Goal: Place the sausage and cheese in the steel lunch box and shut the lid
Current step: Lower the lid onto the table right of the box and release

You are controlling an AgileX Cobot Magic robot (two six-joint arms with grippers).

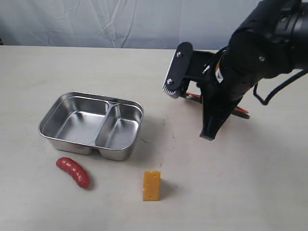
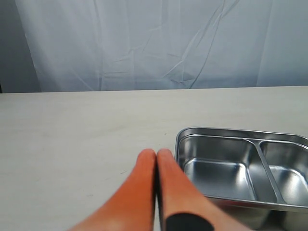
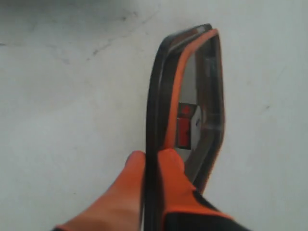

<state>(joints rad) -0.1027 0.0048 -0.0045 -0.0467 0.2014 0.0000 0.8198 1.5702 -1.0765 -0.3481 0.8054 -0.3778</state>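
Fingers (image 3: 168,168) on the right arm (image 1: 260,53) are narrow, pinching the lid (image 3: 204,91) by its rim, with the lid edge-on between them. In the exterior view the lid is mostly hidden behind that arm at upper right. The left fingers (image 2: 144,168) are pressed together on nothing, high above the table and well away from the box (image 2: 216,163). Outward, the box (image 1: 79,126) sits left of centre, both compartments bare. The sausage (image 1: 73,172) lies on the surface (image 1: 231,183) just below it at lower left; the cheese (image 1: 151,186) stands at lower centre. Filling looks not yet begun, with the lid held aside. Next, I judge, the left fingers must spread and drop across the sausage.
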